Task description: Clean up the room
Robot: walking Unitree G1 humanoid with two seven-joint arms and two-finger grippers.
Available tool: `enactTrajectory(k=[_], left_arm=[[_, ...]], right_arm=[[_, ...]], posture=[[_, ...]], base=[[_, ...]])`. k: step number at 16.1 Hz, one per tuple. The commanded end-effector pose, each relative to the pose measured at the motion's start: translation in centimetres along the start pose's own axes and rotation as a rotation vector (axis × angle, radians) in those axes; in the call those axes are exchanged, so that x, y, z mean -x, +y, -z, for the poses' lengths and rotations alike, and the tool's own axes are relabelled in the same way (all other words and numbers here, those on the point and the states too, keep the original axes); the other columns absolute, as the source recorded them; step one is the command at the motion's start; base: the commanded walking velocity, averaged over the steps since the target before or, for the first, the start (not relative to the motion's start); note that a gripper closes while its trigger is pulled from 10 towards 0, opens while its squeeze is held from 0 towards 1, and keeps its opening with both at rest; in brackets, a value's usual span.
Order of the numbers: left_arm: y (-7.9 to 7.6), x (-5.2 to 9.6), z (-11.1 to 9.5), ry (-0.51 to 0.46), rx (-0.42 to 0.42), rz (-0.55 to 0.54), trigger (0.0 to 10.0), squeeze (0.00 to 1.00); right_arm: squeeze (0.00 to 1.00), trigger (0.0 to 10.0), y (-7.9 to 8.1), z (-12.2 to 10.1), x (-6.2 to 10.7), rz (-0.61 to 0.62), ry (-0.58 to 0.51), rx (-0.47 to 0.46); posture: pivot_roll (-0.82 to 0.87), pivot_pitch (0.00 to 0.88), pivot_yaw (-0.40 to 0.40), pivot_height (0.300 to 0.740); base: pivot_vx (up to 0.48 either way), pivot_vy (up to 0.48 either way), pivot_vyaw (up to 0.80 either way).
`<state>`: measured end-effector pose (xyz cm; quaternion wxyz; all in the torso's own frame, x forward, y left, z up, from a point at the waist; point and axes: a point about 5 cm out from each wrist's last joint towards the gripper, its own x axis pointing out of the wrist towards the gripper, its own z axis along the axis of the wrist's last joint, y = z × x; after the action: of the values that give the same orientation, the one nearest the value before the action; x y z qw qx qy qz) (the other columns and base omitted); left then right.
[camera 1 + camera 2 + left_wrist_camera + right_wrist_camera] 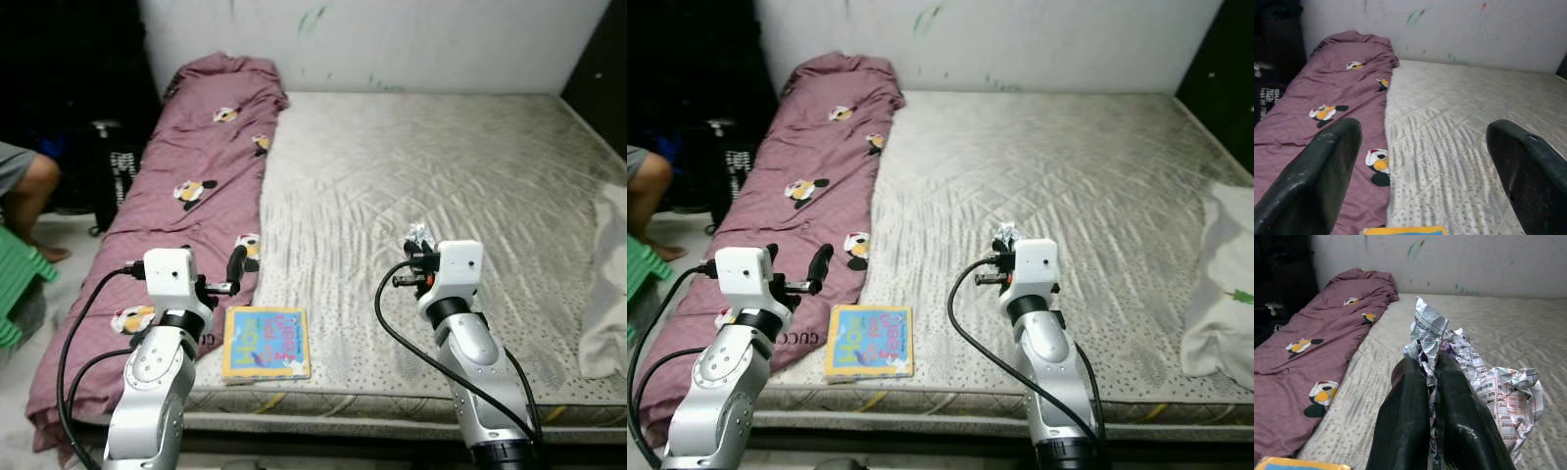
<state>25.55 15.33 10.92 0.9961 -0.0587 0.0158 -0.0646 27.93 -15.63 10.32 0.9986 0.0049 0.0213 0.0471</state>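
Bare mattress (441, 176) beyond right fingers (1449, 396) pinching crumpled paper (1488, 377).

Bedroom in a home: a bare quilted mattress (431, 196) lay against a scuffed white wall (392, 39), a maroon cartoon-print blanket (186, 186) along one side, a children's book (265, 343) at its near edge.

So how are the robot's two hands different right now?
The left gripper has its jaws wide apart and holds nothing; the right gripper has its jaws pinched shut on a crumpled paper. The left one hangs above the book by the purple blanket; the right one hangs over the bare mattress. Both have black fingers and point toward the wall.
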Motion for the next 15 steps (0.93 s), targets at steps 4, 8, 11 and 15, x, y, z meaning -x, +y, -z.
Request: enactTrajectory(k=[4, 8, 11, 15], left_arm=[[-0.04, 0.02, 0.05, 0.006, -0.004, 0.004, 10.0, 0.00], [-0.06, 0.06, 0.09, 0.010, -0.003, 0.004, 10.0, 0.00], [-0.05, 0.04, 0.03, 0.007, -0.004, -0.002, 10.0, 0.00], [0.10, 0.06, -0.20, -0.005, -0.019, -0.006, 10.0, 0.00]], right_arm=[[0.00, 10.0, -0.20, -0.07, 0.08, 0.003, -0.008, -0.002], [0.00, 10.0, -0.08, -0.13, 0.12, -0.006, -0.014, 0.005], [0.00, 10.0, 0.29, -0.29, 0.01, -0.029, -0.019, 0.028], [0.00, 10.0, 0.50, -0.28, -0.08, -0.038, -0.023, 0.035]], posture=[[0.00, 0.002, 0.020, 0.740], [0.00, 0.001, 0.019, 0.740], [0.01, 0.002, 0.014, 0.740], [0.01, 0.000, 0.013, 0.740]], base=[[0.000, 0.480, 0.00], [0.000, 0.480, 0.00], [0.000, 0.480, 0.00], [0.000, 0.480, 0.00]])
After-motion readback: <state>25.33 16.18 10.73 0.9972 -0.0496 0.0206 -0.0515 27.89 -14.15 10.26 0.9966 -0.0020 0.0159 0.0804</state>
